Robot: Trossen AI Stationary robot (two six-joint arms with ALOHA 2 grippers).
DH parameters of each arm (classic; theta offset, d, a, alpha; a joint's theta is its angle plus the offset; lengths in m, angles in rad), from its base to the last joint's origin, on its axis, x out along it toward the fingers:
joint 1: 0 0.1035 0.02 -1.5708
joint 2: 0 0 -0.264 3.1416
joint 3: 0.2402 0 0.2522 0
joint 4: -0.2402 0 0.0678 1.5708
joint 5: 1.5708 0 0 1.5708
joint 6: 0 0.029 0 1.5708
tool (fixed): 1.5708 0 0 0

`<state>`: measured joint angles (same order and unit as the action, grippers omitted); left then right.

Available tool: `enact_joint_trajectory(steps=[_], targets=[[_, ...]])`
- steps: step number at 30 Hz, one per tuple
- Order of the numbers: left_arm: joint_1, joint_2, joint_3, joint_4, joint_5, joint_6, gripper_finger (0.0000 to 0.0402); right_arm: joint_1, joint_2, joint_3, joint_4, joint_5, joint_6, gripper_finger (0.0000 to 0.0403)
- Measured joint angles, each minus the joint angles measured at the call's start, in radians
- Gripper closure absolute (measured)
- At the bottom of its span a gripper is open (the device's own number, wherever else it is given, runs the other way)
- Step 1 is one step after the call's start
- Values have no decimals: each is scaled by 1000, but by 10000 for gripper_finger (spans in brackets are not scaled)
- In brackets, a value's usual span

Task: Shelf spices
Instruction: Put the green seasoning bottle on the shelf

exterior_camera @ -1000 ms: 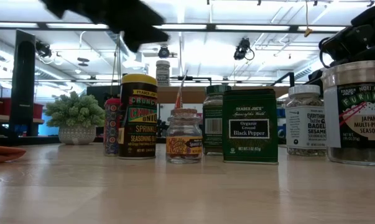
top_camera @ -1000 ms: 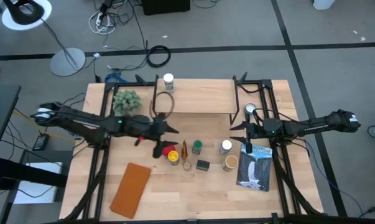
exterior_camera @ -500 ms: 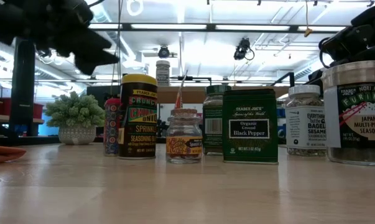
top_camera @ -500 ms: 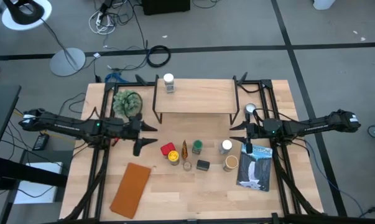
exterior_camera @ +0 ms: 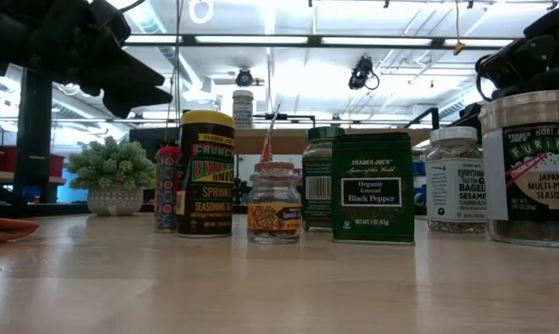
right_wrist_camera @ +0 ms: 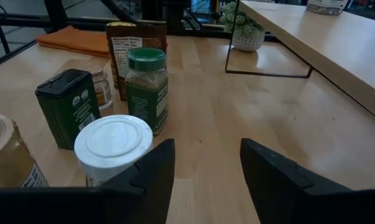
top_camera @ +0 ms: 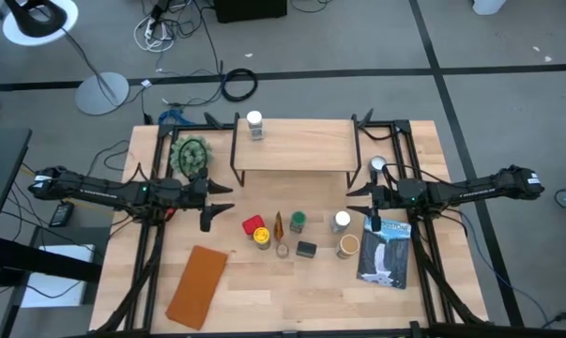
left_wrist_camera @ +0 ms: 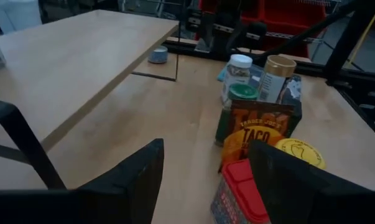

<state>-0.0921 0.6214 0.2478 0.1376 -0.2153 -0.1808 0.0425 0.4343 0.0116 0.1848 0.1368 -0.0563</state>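
Left tool (top_camera: pixel 221 199): fingers spread wide with nothing between them; it hangs over the counter beside the left end of the shelf, pointed toward the cluster of spices.
Right tool (top_camera: pixel 355 200): fingers parted and empty, poised by the right leg of the shelf, just beside the white-lidded jar (right_wrist_camera: pixel 112 149).
Shelf (top_camera: pixel 297 145): a low, wide riser at the back of the counter, pale smooth plank top on thin black wire legs.
Done: one white-capped jar (top_camera: pixel 254 124) stands on the plank's back left corner; as far as I can tell, it is the only one shelved.
Left: about seven spices wait on the counter in front of the shelf, so the job looks barely begun.
Shapes and materials: a red box (left_wrist_camera: pixel 240 193) with a hinged plastic cap, a round tin with a yellow lid (left_wrist_camera: pixel 300 153), a flat amber packet (left_wrist_camera: pixel 257 134) standing on edge, a glass jar with a green screw cap (right_wrist_camera: pixel 146 90), a squarish dark tin (right_wrist_camera: pixel 69 106), a small glass jar (exterior_camera: pixel 274 202) and a tan-lidded jar (top_camera: pixel 348 246).
Counter (top_camera: pixel 283 291): pale wood boards, matte.
Others: a potted plant (top_camera: pixel 191 155), a flat brown pad (top_camera: pixel 196 285) and a blue-and-white book (top_camera: pixel 386 253) lie apart from the spices.
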Motion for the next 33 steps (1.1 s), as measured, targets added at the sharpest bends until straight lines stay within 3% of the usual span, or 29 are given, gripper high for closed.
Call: enact_joint_trajectory(steps=[12,25,33], targets=[[0,0,0,0,0,19,163,-1,0,0,6,-3,4,221],[0,1,0,36,0,-7,163,3,0,0,93,-11,170,228],[0,1,0,35,0,-6,163,28,18,43,116,96,184,239]])
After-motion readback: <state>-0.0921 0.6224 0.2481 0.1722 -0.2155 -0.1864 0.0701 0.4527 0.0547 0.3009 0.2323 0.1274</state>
